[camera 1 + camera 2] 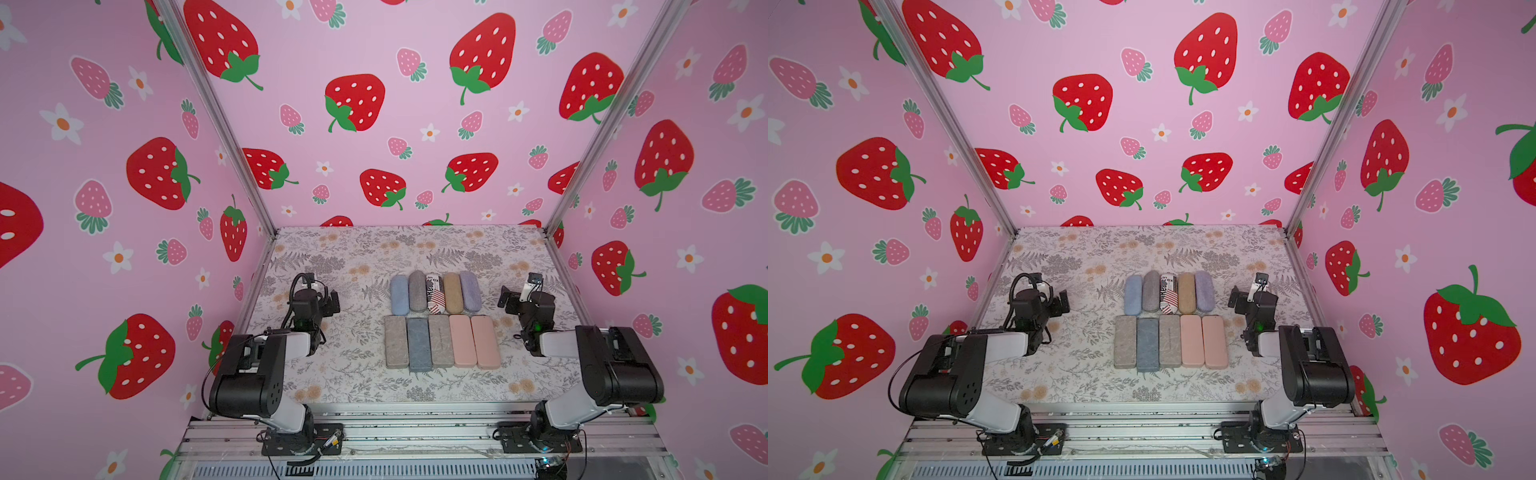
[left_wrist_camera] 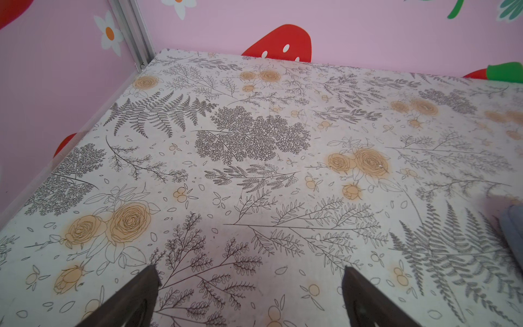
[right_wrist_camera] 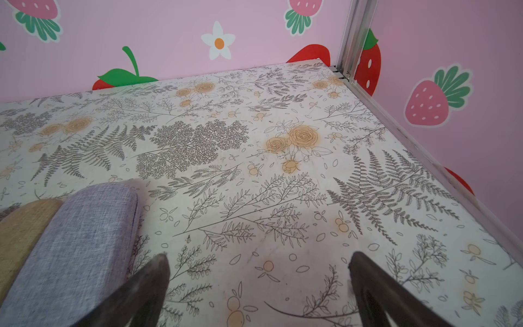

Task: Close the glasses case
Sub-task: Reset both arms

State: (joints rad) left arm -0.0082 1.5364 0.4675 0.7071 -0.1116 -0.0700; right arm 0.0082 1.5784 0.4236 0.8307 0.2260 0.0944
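Left gripper (image 1: 332, 302): jaws spread wide, empty. It hangs over bare table (image 1: 332, 374), left of the cases and well apart from them.
Right gripper (image 1: 508, 300): jaws spread wide, empty. It sits just right of the back row, near the lilac case (image 1: 470, 291), not touching.
Case location: mid-table between the arms, in two rows packed side by side, long axes running away from the robot.
Back row, count 5: blue case (image 1: 399, 295), grey case (image 1: 417, 291), flag case (image 1: 434, 293), tan case (image 1: 452, 293), lilac case. All are rounded; most look cloth-covered.
Front row, count 5: stone box (image 1: 395, 341), blue box (image 1: 419, 345), grey box (image 1: 441, 341), inner pink box (image 1: 464, 340), end pink box (image 1: 485, 341). All are flat and boxy.
Totals: 10 cases, 2 grippers.
Open lid: none shows raised in either top view, so I cannot tell which one needs closing.
Handling (judged): light, stiff shells. Cloth on the back row should give grip; the pink boxes look smooth and may slide. Neighbours touch, so a push on one could shift its row.
Hold (judged): press down on the lid's free long edge, opposite the hinge. The other gripper steadies the base at a short end, since neighbours block the long sides.
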